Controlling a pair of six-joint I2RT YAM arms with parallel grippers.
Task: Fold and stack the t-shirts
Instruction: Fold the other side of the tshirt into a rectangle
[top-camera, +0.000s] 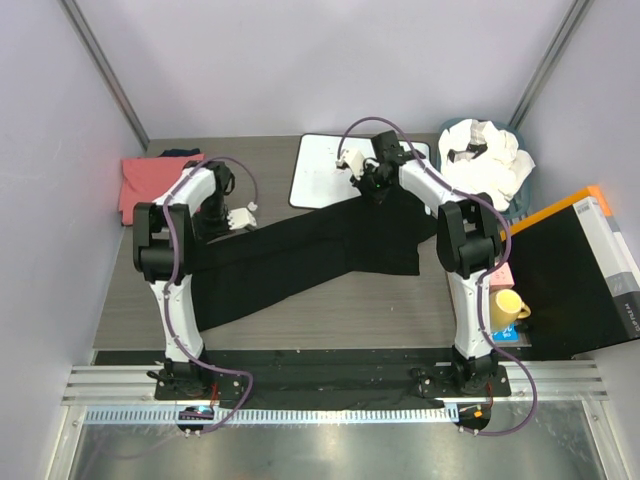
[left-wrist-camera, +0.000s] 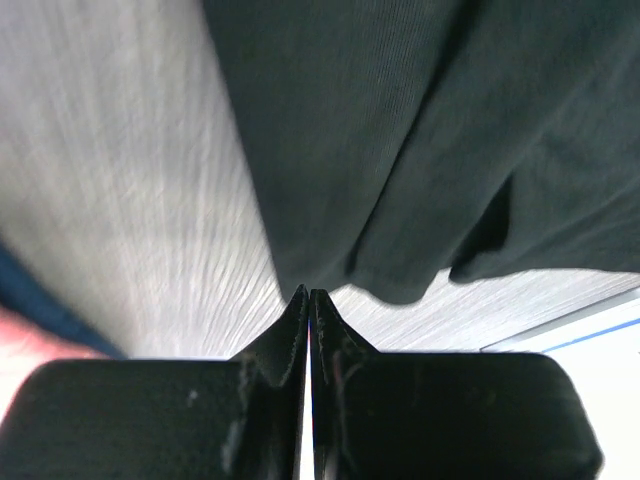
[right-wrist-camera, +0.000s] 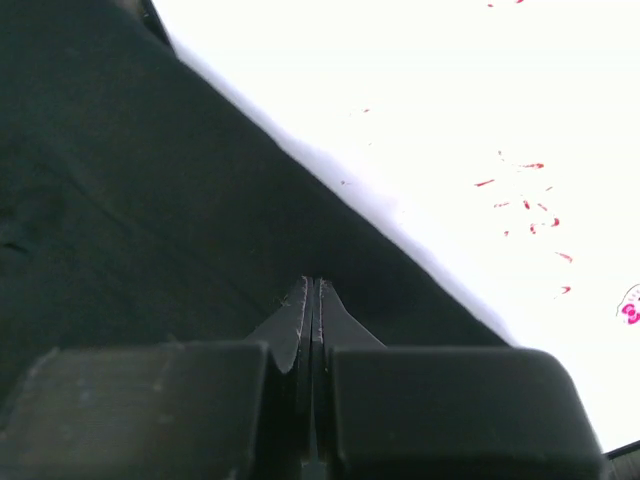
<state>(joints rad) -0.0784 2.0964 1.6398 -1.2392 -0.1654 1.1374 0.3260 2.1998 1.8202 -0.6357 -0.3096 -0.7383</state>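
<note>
A black t-shirt (top-camera: 300, 250) lies stretched across the table between both arms. My left gripper (top-camera: 213, 220) is shut at its left edge; in the left wrist view the fingertips (left-wrist-camera: 308, 294) pinch the hem of the black cloth (left-wrist-camera: 380, 130). My right gripper (top-camera: 378, 190) is shut on the shirt's far right part, its tips (right-wrist-camera: 312, 282) pressed into black cloth (right-wrist-camera: 120, 200) next to the white board (right-wrist-camera: 450, 120). A coral-pink t-shirt (top-camera: 150, 180) lies folded at the far left. White t-shirts (top-camera: 490, 160) are heaped at the far right.
The white board with a black rim (top-camera: 320, 170) lies at the back middle, partly under the black shirt. The white tees sit in a grey basket (top-camera: 523, 200). A yellow mug (top-camera: 507, 305) and a black box with an orange edge (top-camera: 570, 270) stand at the right.
</note>
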